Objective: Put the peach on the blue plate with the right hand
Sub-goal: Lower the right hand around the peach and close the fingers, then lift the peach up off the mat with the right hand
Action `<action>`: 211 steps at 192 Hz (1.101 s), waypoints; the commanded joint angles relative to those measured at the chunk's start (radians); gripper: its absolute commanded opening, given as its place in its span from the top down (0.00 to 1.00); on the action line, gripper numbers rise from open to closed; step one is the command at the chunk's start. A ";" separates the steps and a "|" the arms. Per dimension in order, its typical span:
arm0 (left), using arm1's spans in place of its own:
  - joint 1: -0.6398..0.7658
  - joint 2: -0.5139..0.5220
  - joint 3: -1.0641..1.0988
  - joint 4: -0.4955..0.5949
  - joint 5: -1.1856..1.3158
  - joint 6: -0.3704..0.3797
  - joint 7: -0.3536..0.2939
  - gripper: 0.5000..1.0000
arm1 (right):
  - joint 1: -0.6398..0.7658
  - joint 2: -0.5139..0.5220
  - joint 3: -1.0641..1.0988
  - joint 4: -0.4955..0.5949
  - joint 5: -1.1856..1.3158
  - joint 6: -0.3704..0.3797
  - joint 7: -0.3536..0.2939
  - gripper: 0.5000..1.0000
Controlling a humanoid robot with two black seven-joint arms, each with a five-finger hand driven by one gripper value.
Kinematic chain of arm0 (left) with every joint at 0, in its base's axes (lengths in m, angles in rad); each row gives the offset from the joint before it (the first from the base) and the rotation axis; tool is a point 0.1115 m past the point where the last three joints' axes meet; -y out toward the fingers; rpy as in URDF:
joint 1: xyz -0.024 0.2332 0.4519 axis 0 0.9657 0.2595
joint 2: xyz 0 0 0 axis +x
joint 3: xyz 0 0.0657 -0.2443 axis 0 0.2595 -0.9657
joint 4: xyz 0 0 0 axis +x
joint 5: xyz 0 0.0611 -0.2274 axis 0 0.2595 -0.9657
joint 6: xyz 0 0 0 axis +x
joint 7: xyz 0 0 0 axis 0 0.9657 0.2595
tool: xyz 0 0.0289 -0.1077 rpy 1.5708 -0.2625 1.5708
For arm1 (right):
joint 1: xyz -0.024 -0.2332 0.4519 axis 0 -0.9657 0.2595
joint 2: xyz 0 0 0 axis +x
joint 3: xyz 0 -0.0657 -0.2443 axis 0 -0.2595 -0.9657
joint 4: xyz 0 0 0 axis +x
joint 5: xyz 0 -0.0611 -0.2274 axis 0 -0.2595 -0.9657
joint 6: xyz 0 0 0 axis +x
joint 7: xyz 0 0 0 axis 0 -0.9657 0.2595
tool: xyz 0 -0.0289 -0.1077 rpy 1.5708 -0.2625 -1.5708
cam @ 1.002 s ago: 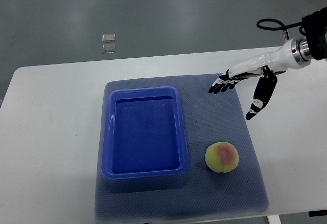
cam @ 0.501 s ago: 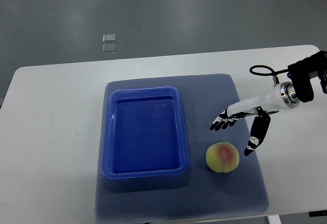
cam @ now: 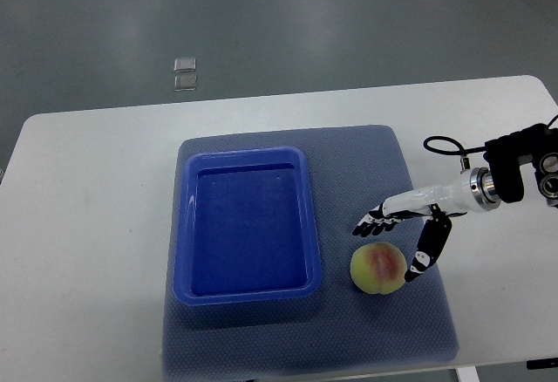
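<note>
Peach (cam: 378, 269) is sitting on the grey mat (cam: 366, 338) right under the robot hand (cam: 404, 238), whose arm is coming in from the right side of the tabletop (cam: 78, 225). The fingers (cam: 373, 222) are spread apart above the far side of the fruit, the thumb is reaching down at its right flank — nothing is being gripped yet. Off to the hand's left, the blue plate (cam: 183, 225) is lying empty, its rim just beside the peach.

What worries me from where I'm standing: a round fruit on a mat is liable to roll. If the thumb pushes in before the fingers are wrapping the other side, it could nudge the peach away toward the plate's wall — or a shallow, off-centre squeeze could let it slip out during the lift.
</note>
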 commanded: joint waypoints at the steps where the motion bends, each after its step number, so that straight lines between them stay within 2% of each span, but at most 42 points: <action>1: 0.001 0.000 -0.001 0.001 0.000 0.000 0.000 0.00 | -0.044 0.003 0.033 -0.001 -0.003 0.000 0.002 0.14; 34: -0.001 0.000 0.000 0.002 0.000 0.000 0.000 0.00 | -0.115 0.005 0.072 -0.012 -0.006 -0.022 0.005 0.14; 62: 0.001 0.000 0.000 0.002 0.000 0.000 0.000 0.00 | -0.153 0.014 0.089 -0.014 -0.018 -0.063 0.037 0.14; 115: -0.001 0.000 0.000 0.002 0.000 0.001 0.002 0.00 | -0.194 0.015 0.092 -0.021 -0.044 -0.100 0.060 0.19; 133: -0.001 0.000 0.000 0.002 0.000 0.001 0.002 0.00 | -0.227 0.025 0.105 -0.032 -0.053 -0.135 0.074 0.39; 142: -0.001 0.000 0.000 0.002 0.000 0.001 0.002 0.00 | -0.227 0.025 0.105 -0.032 -0.053 -0.135 0.074 0.39; 143: 0.001 0.000 0.000 0.002 -0.002 0.001 0.002 0.00 | -0.237 0.028 0.106 -0.037 -0.070 -0.143 0.077 0.62; 144: 0.001 0.000 0.000 0.002 -0.002 0.001 0.002 0.00 | -0.237 0.028 0.106 -0.037 -0.070 -0.143 0.077 0.62; 145: 0.001 0.000 0.000 0.002 0.000 0.000 0.002 0.00 | -0.239 0.028 0.106 -0.037 -0.076 -0.144 0.080 0.68; 148: -0.001 0.000 0.000 0.002 -0.002 0.001 0.002 0.00 | -0.240 0.029 0.106 -0.037 -0.081 -0.146 0.080 0.73; 151: 0.001 0.000 0.000 0.002 -0.002 0.001 0.002 0.00 | -0.240 0.029 0.106 -0.037 -0.090 -0.149 0.082 0.82; 152: 0.001 0.000 0.000 0.002 -0.002 0.001 0.002 0.00 | -0.240 0.029 0.106 -0.037 -0.090 -0.149 0.082 0.82; 153: -0.001 0.000 0.000 0.002 0.000 0.001 0.002 0.00 | -0.240 0.029 0.106 -0.037 -0.095 -0.151 0.082 0.88; 156: -0.001 0.000 0.000 0.002 0.000 0.001 0.002 0.00 | -0.240 0.029 0.106 -0.037 -0.099 -0.152 0.082 0.93; 157: 0.001 0.000 0.000 0.002 0.000 0.001 0.002 0.00 | -0.240 0.028 0.106 -0.037 -0.104 -0.154 0.082 0.97; 197: -0.001 0.000 0.000 0.004 -0.002 0.001 0.002 0.00 | -0.199 0.000 0.154 -0.038 -0.119 -0.147 0.079 1.00; 198: 0.001 0.000 0.000 0.002 -0.002 0.001 0.002 0.00 | -0.143 -0.027 0.170 -0.037 -0.113 -0.114 0.080 1.00; 200: 0.001 0.000 0.000 0.002 -0.002 0.001 0.002 0.00 | -0.132 -0.031 0.172 -0.037 -0.112 -0.105 0.080 1.00; 210: 0.001 0.000 0.000 0.002 -0.002 0.001 0.002 0.00 | -0.131 -0.031 0.172 -0.037 -0.112 -0.105 0.080 1.00; 211: 0.001 0.000 0.000 0.002 -0.002 0.001 0.002 0.00 | -0.063 -0.053 0.183 -0.037 -0.106 -0.051 0.082 1.00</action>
